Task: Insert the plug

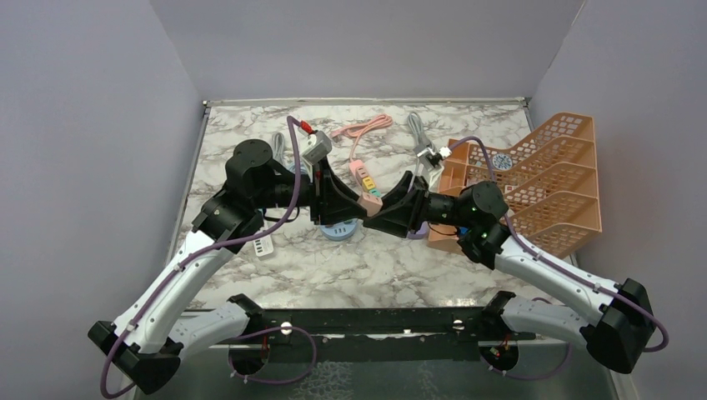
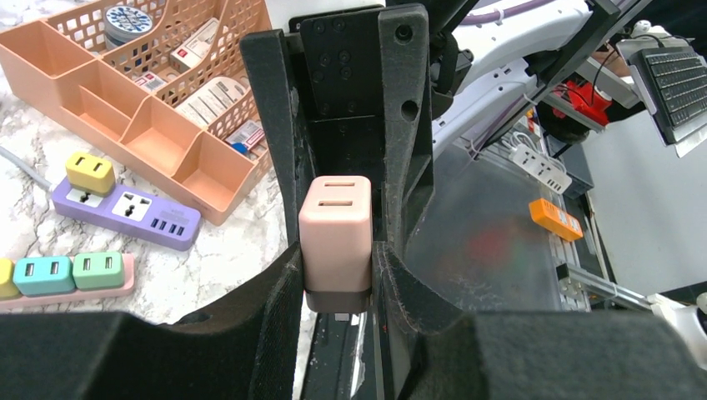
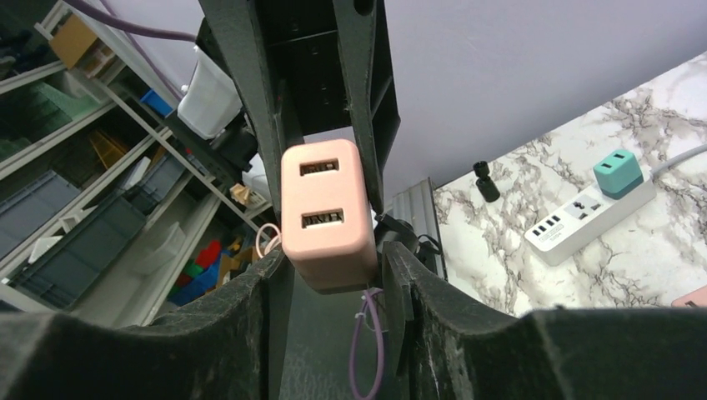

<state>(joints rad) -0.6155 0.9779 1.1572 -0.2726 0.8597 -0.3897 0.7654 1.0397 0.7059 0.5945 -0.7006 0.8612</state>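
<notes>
Sharing smooth, round-cornered pink plug, left hand and right hand both gripping

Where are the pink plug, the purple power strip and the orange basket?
pink plug (image 2: 335, 242): left wrist view, front face below its slots.
purple power strip (image 2: 125, 215): left wrist view, middle of its top face.
orange basket (image 1: 567, 212): top view, a latticed divider wall.

orange organizer: table right side | round tin: inside it | pale-blue disc: mid-table, a round power strip
</notes>
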